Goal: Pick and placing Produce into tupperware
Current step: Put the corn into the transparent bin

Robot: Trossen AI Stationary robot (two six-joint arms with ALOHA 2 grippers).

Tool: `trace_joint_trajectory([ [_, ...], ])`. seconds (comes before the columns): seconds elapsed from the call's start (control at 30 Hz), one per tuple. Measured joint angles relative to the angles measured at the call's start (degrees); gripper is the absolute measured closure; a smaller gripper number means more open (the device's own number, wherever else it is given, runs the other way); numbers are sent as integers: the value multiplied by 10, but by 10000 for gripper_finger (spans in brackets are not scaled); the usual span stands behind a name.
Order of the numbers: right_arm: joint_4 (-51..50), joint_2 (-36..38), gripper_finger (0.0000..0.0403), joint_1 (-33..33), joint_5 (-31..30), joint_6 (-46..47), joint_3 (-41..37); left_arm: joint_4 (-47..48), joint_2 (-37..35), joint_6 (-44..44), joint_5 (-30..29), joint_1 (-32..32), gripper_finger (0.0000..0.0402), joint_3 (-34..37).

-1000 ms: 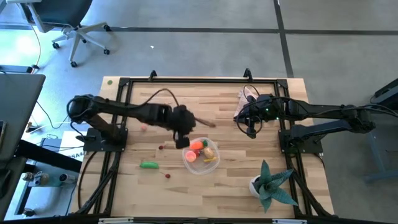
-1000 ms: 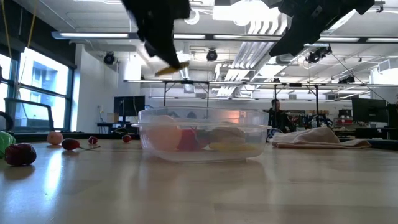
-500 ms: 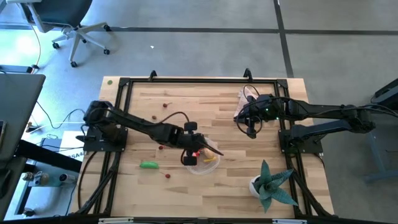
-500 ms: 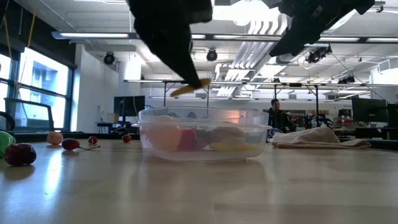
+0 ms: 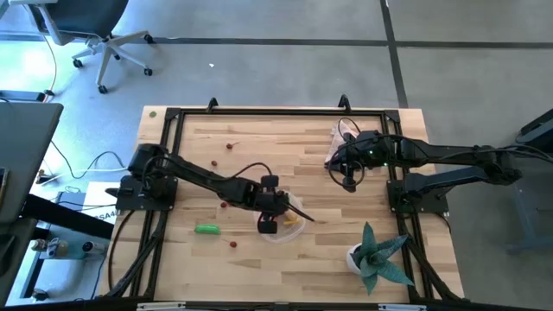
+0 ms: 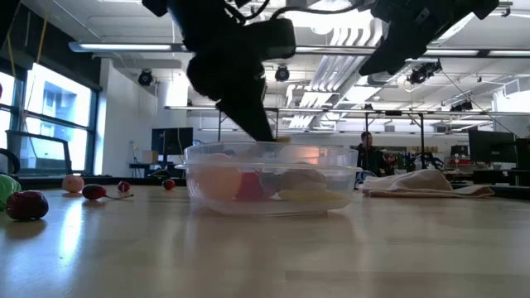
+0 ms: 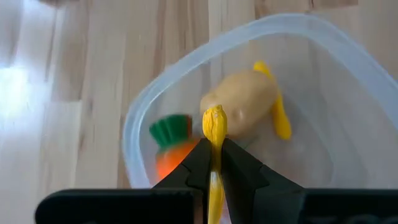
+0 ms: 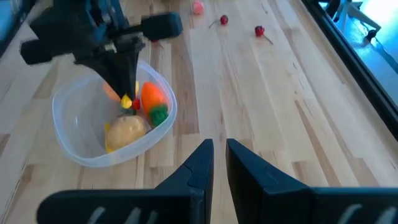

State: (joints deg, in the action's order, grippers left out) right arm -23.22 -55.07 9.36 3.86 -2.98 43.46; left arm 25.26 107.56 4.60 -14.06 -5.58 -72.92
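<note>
Left wrist view: we've lowered our left gripper (image 7: 213,163) to just above the tupperware (image 7: 348,112), clamped on a yellow stick (image 7: 214,134). Right gripper (image 8: 214,163) hangs closed, empty.

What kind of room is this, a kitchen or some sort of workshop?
Probably a robotics lab or workshop: exposed ceiling pipes, a rolling office chair on bare concrete floor, and a black metal frame edging the wooden table.

Left arm stretched toward table centre, tool (image 7: 212,163) pinched shut, pointing down; right tool (image 8: 216,163) shut, raised.
</note>
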Motion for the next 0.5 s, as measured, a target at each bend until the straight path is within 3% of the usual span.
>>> trace_joint_trajectory([
  [0.5, 3, 0, 371, 0, 0, 0, 0, 18, 8, 14, 25, 9, 380, 1],
])
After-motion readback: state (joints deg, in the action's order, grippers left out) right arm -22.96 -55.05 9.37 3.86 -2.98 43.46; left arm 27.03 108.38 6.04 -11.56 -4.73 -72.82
